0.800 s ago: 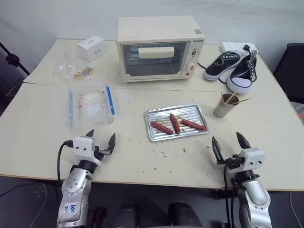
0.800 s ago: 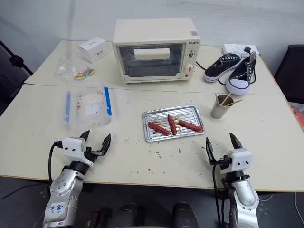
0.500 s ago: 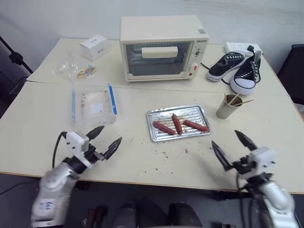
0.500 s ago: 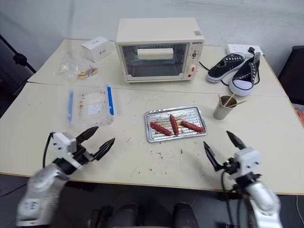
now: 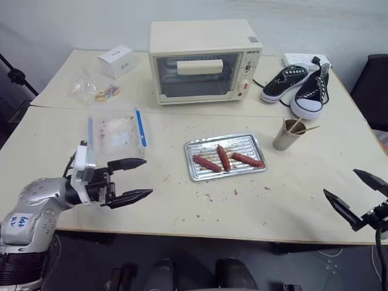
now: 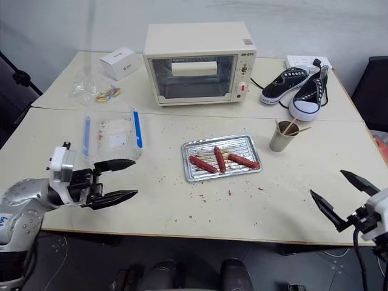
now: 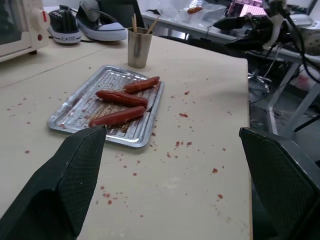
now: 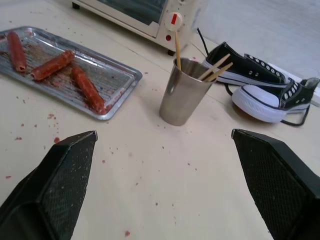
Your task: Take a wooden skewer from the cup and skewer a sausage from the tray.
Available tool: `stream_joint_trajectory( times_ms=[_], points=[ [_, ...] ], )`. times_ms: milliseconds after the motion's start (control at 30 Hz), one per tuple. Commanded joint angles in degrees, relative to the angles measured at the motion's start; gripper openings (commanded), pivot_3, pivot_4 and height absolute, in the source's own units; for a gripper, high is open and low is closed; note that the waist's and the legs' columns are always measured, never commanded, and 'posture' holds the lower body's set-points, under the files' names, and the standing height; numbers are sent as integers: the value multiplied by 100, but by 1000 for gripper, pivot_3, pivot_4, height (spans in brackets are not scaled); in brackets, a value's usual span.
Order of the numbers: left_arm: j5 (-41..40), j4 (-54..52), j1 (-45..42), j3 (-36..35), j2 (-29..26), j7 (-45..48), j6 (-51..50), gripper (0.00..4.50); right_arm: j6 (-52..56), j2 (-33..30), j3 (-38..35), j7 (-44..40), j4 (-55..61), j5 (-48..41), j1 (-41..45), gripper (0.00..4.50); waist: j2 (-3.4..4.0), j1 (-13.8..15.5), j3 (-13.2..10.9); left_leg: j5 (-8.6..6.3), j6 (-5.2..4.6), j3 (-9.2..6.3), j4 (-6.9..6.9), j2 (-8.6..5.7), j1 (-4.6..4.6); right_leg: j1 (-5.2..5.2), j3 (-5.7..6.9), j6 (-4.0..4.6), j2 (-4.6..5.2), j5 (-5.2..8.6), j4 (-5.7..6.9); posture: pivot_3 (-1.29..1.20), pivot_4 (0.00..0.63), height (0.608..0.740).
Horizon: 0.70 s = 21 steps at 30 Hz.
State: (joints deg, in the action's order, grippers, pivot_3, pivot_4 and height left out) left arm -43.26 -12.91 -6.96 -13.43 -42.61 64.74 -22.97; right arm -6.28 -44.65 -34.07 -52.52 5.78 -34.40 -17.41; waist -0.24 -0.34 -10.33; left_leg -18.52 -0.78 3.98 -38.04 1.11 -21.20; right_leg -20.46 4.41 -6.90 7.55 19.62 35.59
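Left gripper (image 5: pixel 138 178) and right gripper (image 5: pixel 356 194): fingers spread wide, empty, above the surface (image 5: pixel 182 200). Skewers (image 8: pixel 214 68) stand in the cup (image 8: pixel 182 92) right of the tray (image 5: pixel 225 157); right wrist view reveals three.

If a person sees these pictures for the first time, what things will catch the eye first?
The cream toaster oven at the far middle of the table stands out first, with black-and-white sneakers to its right. Nearer, a silver tray holds three sausages, and a metal cup of wooden skewers stands just right of it.
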Motion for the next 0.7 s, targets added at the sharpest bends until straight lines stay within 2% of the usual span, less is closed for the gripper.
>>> stream_joint_trajectory(
  times_ms=[33,100,167,267,467,700],
  points=[
    [-217,-231,-249,-51,184,-237,-101,4492,960,-935,6,-327,27,-380,747,4500,17,-5,-11,2,-7,5,-3,-5,1,-1,1,-4,1,-2,5,0,150,740],
    [-115,-192,-357,8,295,-292,-61,4492,1464,-1392,346,-412,-72,-261,1286,4500,16,17,-12,7,-12,0,-5,-9,1,-1,0,-8,3,-4,8,0,150,740],
    [-29,-184,-462,109,410,-383,-37,4492,2220,-1872,1064,-344,-178,-106,2333,4500,16,19,-13,6,-6,-9,-6,2,0,2,3,-6,3,-3,4,0,150,740],
    [-5,-235,-531,202,541,-507,-62,4492,2935,-2089,1896,-311,-507,195,3630,4500,21,5,-17,8,-4,-6,-5,-2,-14,-13,5,-5,3,-3,5,0,150,740],
    [47,-350,-553,298,786,-717,26,4492,3424,-1543,3343,-531,-1578,1125,5849,4500,19,15,-19,9,-4,-5,-9,-13,-37,-23,31,-12,-9,-6,4,0,150,740],
    [106,-450,-506,312,920,-837,69,4492,3609,-1121,3998,-565,-2427,1989,6844,4500,16,22,-21,11,-12,-15,-18,-23,-56,-24,75,-21,-3,-11,2,0,150,740]
  ],
)
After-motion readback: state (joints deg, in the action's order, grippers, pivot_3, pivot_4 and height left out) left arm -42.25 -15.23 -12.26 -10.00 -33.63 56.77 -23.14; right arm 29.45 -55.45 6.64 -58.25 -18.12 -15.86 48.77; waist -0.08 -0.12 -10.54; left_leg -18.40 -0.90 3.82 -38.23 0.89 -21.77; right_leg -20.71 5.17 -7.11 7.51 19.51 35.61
